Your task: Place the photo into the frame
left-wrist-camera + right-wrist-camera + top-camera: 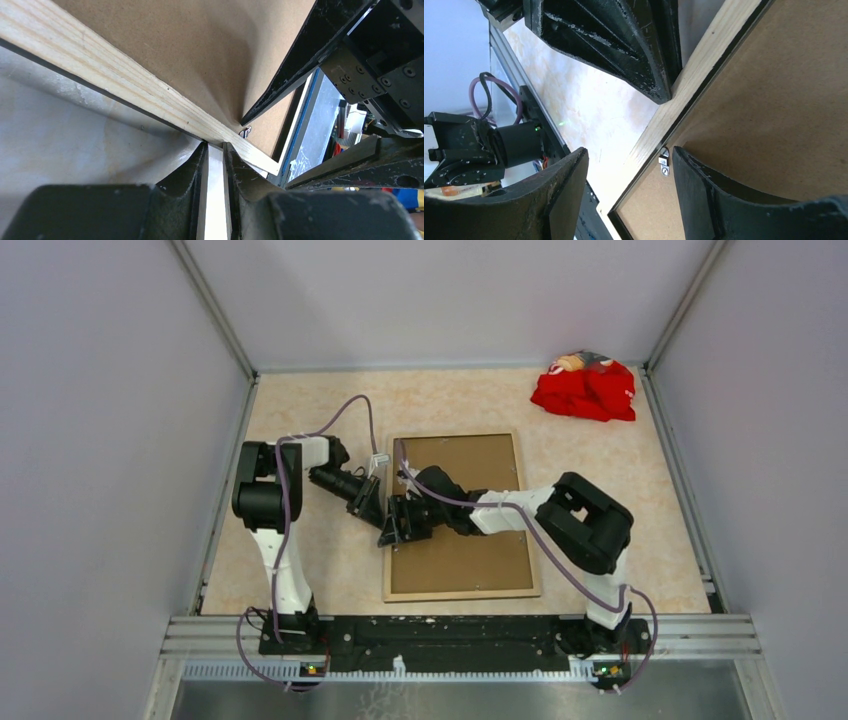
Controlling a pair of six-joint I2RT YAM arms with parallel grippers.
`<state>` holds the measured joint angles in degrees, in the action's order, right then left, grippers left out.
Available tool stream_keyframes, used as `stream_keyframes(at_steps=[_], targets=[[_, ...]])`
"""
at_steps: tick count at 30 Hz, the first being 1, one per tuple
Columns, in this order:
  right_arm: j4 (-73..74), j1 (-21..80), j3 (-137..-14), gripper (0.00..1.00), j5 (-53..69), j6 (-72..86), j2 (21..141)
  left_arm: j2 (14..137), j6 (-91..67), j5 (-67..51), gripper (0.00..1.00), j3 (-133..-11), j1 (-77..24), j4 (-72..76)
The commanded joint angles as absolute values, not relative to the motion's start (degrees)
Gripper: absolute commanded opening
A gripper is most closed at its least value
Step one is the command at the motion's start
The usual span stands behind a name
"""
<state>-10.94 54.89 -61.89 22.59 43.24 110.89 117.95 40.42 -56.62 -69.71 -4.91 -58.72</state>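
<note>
**Both grippers at the frame's left rail**

The right gripper (629, 150) stands released, jaws wide apart and holding nothing. One finger hangs over the backing board (470, 560), the other over the table (330, 570). Between them run the light wood left rail of the frame (460, 592) and a small metal tab (664, 162). Just beside it, slightly farther along the same rail, the left gripper (215, 145) has its jaws drawn nearly together, tips at the rail's outer edge; whether they pinch the wood cannot be told. The frame lies back up in the middle of the table, the backing board seated inside it. A red cloth (585, 390) sits at the far right corner, well apart.
</note>
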Motion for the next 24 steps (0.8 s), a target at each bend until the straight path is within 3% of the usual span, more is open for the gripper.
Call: stream_keyframes(at_steps=[1,24], targets=[[-12.49,55.72,-61.15,0.62,24.51,42.71,112.25,118.32,42.1,-57.79,0.22,-69.51,-5.54,-58.04],[-13.82,56.32,-61.61,0.58,32.51,44.35,113.89,118.37,41.84,-57.78,0.22,-69.83,-5.54,-57.92]])
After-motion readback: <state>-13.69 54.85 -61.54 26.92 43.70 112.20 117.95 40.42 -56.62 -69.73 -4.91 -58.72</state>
